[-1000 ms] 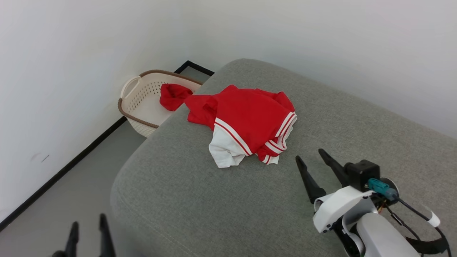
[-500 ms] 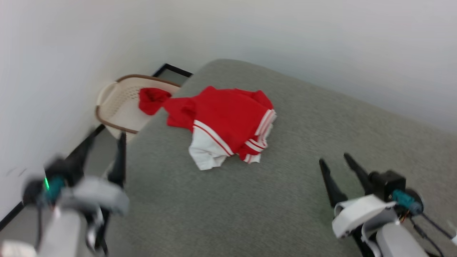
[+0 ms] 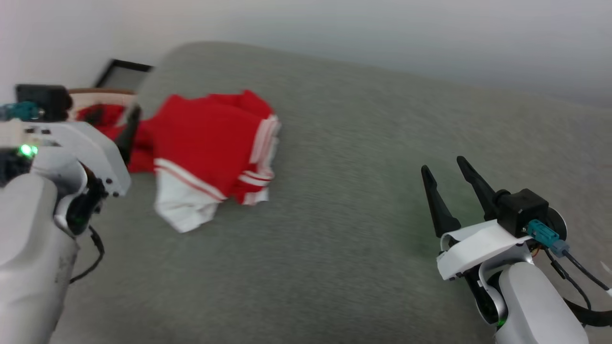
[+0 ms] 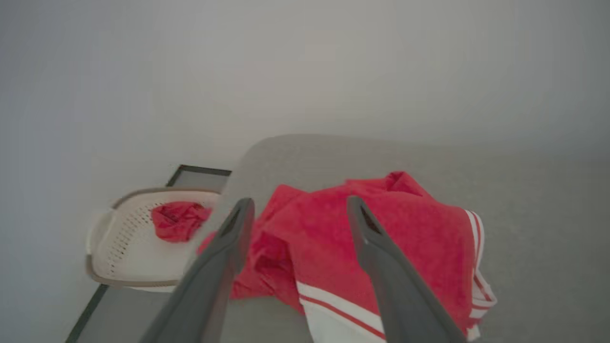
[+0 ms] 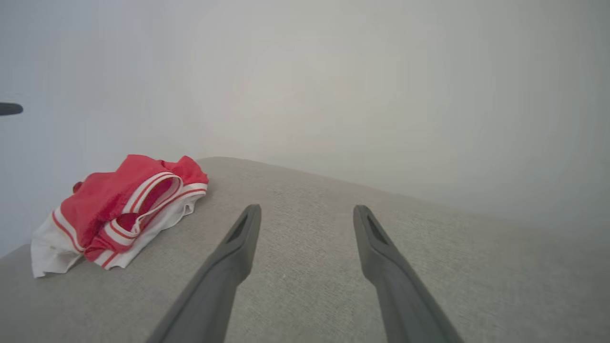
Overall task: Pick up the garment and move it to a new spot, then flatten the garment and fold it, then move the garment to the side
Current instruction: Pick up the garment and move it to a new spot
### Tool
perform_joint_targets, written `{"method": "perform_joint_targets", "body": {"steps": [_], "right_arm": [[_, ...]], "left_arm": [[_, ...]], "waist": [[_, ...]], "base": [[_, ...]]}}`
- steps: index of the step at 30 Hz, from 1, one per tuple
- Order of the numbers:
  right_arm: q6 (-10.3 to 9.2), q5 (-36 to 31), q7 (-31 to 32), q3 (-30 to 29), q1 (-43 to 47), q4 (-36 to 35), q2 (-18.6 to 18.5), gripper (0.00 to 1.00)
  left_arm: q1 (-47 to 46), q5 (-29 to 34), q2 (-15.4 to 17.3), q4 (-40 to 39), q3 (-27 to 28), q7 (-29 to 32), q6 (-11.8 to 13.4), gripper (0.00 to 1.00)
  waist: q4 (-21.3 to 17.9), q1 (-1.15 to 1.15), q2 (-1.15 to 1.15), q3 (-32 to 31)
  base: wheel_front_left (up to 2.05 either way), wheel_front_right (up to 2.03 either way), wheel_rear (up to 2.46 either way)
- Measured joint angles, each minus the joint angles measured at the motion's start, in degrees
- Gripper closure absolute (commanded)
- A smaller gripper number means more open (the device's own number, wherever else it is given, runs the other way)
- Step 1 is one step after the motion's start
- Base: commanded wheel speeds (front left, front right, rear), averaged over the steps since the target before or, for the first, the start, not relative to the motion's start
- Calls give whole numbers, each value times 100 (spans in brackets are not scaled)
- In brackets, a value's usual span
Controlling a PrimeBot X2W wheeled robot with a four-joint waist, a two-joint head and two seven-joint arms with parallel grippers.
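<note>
The garment (image 3: 205, 143), bright red with white panels and striped trim, lies crumpled on the grey cushion (image 3: 363, 134); it also shows in the left wrist view (image 4: 410, 247) and the right wrist view (image 5: 114, 209). My left gripper (image 3: 123, 130) is open at the garment's left edge. Its fingers (image 4: 224, 257) frame the red cloth with nothing between them. I cannot tell whether they touch it. My right gripper (image 3: 443, 165) stands open over bare cushion, well to the garment's right, and shows as the right gripper (image 5: 306, 209) in its wrist view.
A cream laundry basket (image 4: 109, 267) with a brown rim stands on the floor beyond the cushion's left corner, holding another red cloth (image 4: 178, 221). White walls close in behind and to the left. The cushion stretches wide and bare to the right.
The head camera has swung, shifting the whole picture left. My left arm has risen from the lower edge up to the garment's left side. The right gripper stays open and empty.
</note>
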Motion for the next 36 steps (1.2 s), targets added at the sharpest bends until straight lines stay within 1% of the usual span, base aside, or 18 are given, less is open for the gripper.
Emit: {"method": "perform_joint_targets", "body": {"steps": [3, 4, 6, 9, 11, 14, 18, 20, 25, 26, 27, 28, 30, 36], "right_arm": [[0, 7, 0, 8, -12, -45, 26, 0], [0, 9, 0, 8, -14, -55, 30, 0], [0, 9, -1, 5, -19, -85, 31, 0], [0, 9, -1, 11, -55, -136, 26, 0], [0, 9, 0, 29, -113, -174, 24, 0], [0, 3, -1, 30, -227, -264, 22, 0], [0, -34, -1, 52, -308, -315, 18, 0], [0, -45, -1, 73, -313, -313, 13, 0], [0, -67, -1, 85, -398, -327, -18, 0], [0, -90, -1, 99, -398, -334, -16, 0], [0, -93, -1, 121, -398, -334, -16, 0], [0, -93, -1, 135, -398, -334, -15, 0], [0, -93, -1, 157, -404, -343, -9, 0], [0, -60, 0, 132, -351, -283, 33, 0]], "left_arm": [[-107, -837, 263, 163, -485, 1038, -4, 0], [-119, -1051, 367, 164, -628, 1279, -4, 0], [-154, -1419, 542, 175, -801, 1566, -4, 0], [-210, -1959, 678, 160, -994, 1840, -3, 0], [-213, -2265, 738, 126, -1114, 1960, -3, 0], [-215, -2529, 803, 157, -1313, 2001, -3, 0], [-336, -2665, 826, 326, -1594, 1951, -3, 0], [-396, -2831, 826, 434, -1653, 1925, -4, 0], [-517, -3114, 875, 545, -1902, 1974, -2, 0], [-538, -3163, 902, 547, -1946, 1998, 0, 13], [-562, -3230, 914, 572, -1967, 1998, 0, 61], [-577, -3298, 912, 623, -1982, 1973, 0, 100], [-591, -3378, 891, 679, -2025, 1867, 1, 100], [-573, -3393, 843, 582, -2294, 1230, 20, 100]], "waist": [[-321, 0, 0, 173], [-422, 0, 0, 227], [-600, 0, 0, 332], [-813, 0, 0, 506], [-917, 0, 0, 642], [-1045, 0, 0, 862], [-1190, 0, 0, 1161], [-1262, 0, 0, 1284], [-1409, 0, 0, 1479], [-1427, 0, 0, 1496], [-1438, 0, 0, 1502], [-1442, 0, 0, 1495], [-1440, 0, 0, 1457], [-1370, 0, 0, 1202]], "base": [[0, 0, 0], [0, 0, 0], [0, 0, 0], [0, 0, 0], [0, 0, 0], [0, 0, 0], [0, 0, 0], [0, 0, 0], [0, 0, 0], [0, 0, 0], [0, 0, 0], [0, 0, 0], [0, 0, 0], [0, 0, 0]]}}
